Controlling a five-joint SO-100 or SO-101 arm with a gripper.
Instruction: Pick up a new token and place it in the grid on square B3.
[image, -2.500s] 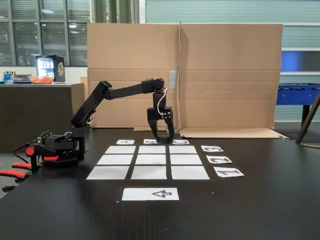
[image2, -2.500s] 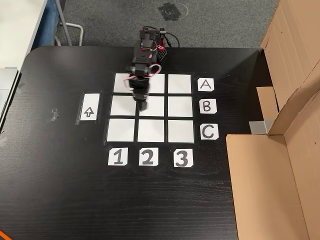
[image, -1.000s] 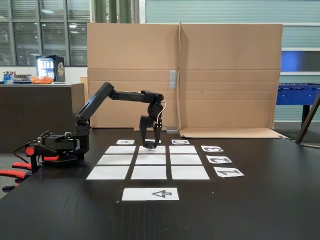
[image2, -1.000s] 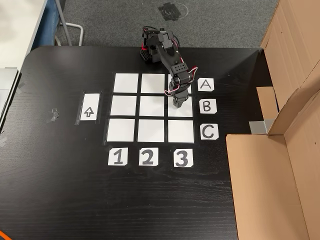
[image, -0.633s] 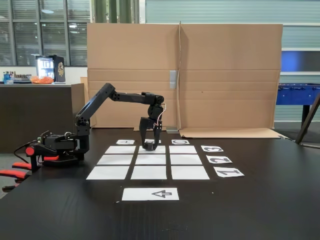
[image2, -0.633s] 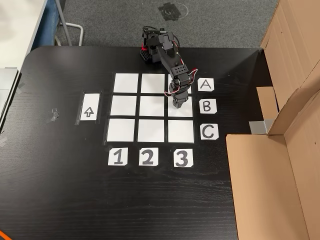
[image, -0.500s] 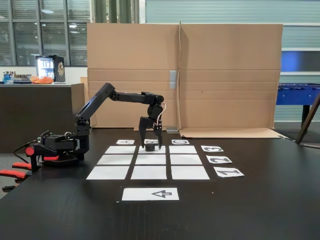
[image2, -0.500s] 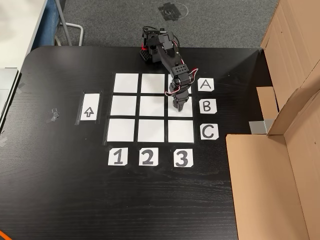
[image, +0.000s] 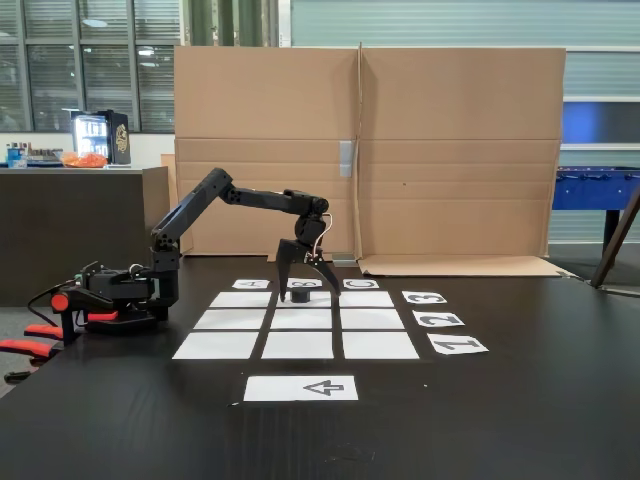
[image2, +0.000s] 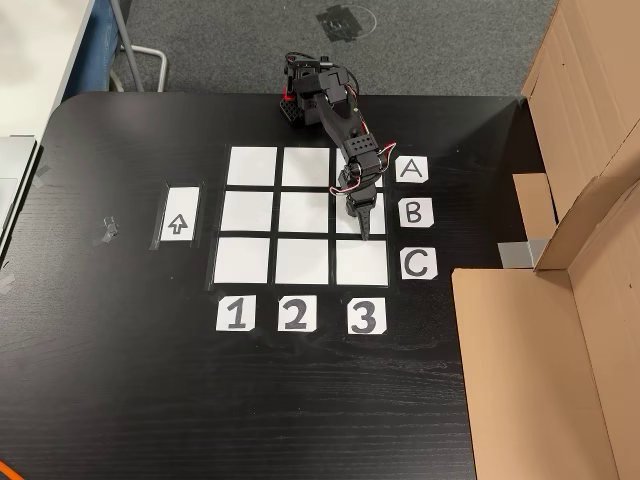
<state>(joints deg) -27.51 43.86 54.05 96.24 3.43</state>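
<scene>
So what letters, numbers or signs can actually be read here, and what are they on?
"A", "B", "C": white paper labels beside the grid's rows.
"1", "2", "3": paper labels below its columns.
Arrow outline: white paper strip.
Lit box on the counter: print too blurred.

The black worktop (image2: 150, 400) carries a grid (image2: 300, 216) of nine white paper squares directly under the jaws. In the steep fixed view, labels A, B, C (image2: 414, 212) lie just right of the jaws, and 1, 2, 3 (image2: 294, 315) lie below them. An arrow strip (image2: 177, 217) lies well to their left, and flattened cardboard (image2: 520, 370) lies at lower right.
</scene>
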